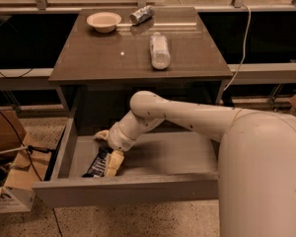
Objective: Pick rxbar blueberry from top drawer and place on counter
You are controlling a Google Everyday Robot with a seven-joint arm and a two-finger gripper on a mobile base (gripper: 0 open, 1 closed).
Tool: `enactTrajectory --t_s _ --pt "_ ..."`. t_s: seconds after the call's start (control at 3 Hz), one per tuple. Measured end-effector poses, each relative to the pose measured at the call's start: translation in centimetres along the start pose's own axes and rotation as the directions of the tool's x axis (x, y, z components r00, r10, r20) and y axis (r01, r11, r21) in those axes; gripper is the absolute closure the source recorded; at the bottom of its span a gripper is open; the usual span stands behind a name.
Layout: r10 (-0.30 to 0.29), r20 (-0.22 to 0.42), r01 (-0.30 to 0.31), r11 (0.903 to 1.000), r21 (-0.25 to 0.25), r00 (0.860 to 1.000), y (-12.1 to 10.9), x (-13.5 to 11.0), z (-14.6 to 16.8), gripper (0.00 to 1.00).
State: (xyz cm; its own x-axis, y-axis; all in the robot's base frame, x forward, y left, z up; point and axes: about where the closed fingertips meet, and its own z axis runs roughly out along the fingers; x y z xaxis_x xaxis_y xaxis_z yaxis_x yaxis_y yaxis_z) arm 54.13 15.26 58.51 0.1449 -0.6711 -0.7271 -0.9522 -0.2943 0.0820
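Down in the open drawer (177, 154), the tool (107, 149) is spread wide, one finger lying against the dark bar (94, 164) near the left wall.

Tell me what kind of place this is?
Probably a lab or office test area, not a home: cardboard boxes on a speckled floor, loose cables, and a counter. The gripper is down in the top drawer by the rxbar blueberry.

Arm (187, 117) extends leftward from the body, elbow bent and wrist angled down. Hand (107, 152) low at its left end, fingers spread apart.
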Motion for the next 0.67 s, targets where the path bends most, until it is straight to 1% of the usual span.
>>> enactTrajectory --t_s 0.33,0.67 --pt "0.052 0.003 -0.052 0.9986 0.011 0.999 0.83 0.94 0.96 0.17" --pt "0.052 0.003 -0.052 0.9986 0.012 0.999 0.87 0.63 0.67 0.48"
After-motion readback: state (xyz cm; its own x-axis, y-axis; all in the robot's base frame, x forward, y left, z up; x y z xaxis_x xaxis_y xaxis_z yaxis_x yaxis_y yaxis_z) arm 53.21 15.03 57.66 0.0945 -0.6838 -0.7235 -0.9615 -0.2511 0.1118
